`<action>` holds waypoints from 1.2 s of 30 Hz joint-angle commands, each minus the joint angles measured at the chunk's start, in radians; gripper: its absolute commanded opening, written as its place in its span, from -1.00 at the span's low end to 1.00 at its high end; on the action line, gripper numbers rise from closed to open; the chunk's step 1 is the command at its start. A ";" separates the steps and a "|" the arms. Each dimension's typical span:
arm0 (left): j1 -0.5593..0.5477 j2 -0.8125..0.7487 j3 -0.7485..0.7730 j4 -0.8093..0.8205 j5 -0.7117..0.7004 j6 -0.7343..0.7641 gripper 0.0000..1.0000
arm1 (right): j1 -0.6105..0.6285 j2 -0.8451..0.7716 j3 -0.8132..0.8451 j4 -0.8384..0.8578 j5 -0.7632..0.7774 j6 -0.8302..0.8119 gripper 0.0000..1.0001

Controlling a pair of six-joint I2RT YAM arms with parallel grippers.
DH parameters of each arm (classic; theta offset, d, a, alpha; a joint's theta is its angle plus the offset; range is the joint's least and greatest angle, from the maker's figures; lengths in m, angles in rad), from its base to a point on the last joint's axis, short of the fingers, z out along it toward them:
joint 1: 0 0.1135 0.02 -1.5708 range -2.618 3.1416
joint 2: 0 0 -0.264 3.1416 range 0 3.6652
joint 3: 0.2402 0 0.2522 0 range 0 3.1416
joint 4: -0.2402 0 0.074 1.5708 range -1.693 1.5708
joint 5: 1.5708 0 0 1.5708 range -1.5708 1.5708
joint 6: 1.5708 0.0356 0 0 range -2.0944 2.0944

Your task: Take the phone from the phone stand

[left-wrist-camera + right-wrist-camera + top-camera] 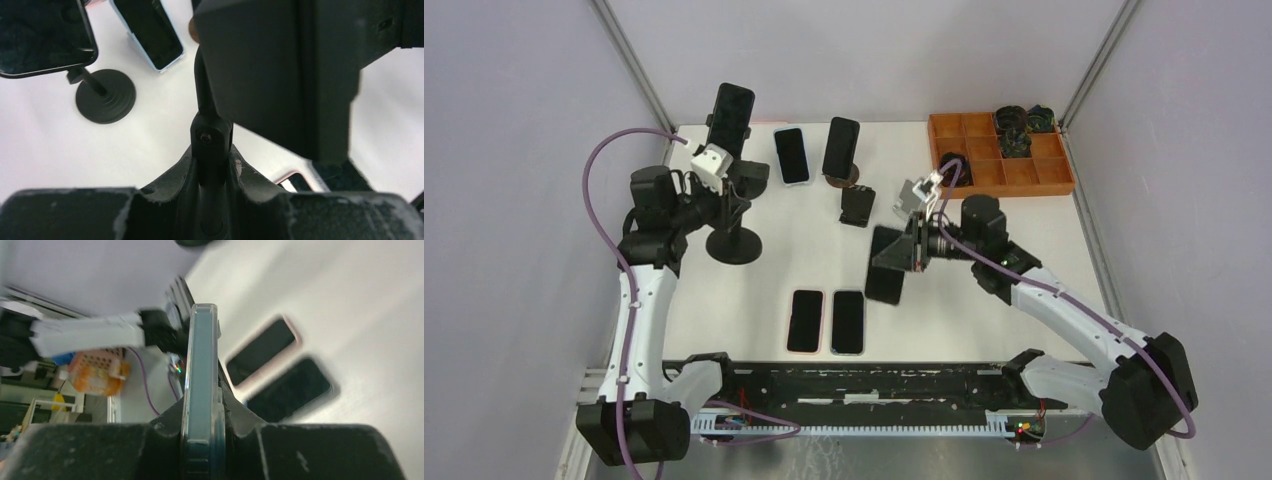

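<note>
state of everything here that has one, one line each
left gripper: shut on tall stand's stem
right gripper: shut on clear-cased phone, held on edge in the air
tall stand: upright, black phone mounted
brown-based stand: upright, second phone mounted
two flat phones: lying flat, screens dark
orange tray: partly filled with black parts

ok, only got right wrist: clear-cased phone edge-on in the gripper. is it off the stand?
Observer: Yes. The clear-cased phone in the right gripper touches no stand; a small black stand sits empty beside it.
Operator: left arm?
Observer: The left gripper is closed on the thin black post of a round-based black stand.
Operator: phones lying flat? I see two.
Observer: Two: a white-cased phone is propped up at the far side.
</note>
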 commanded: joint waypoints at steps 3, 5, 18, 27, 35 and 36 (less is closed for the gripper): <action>-0.003 -0.032 0.076 -0.054 0.114 -0.100 -0.96 | 0.000 -0.018 -0.195 -0.108 -0.031 -0.188 -1.00; -0.004 -0.041 0.076 -0.062 0.112 -0.093 -0.96 | -0.001 0.031 -0.221 -0.141 -0.032 -0.225 -1.00; -0.003 -0.052 0.071 -0.075 0.118 -0.081 -0.95 | 0.002 0.237 -0.362 0.157 -0.049 -0.085 -1.00; -0.003 -0.050 0.063 -0.075 0.111 -0.073 -0.96 | 0.031 0.338 -0.420 0.344 -0.030 0.053 -1.00; -0.003 -0.048 0.062 -0.067 0.113 -0.081 -0.96 | 0.066 0.405 -0.408 0.369 0.009 0.061 -1.00; -0.003 -0.050 0.062 -0.067 0.114 -0.080 -0.96 | 0.065 0.415 -0.397 0.349 0.017 0.050 -1.00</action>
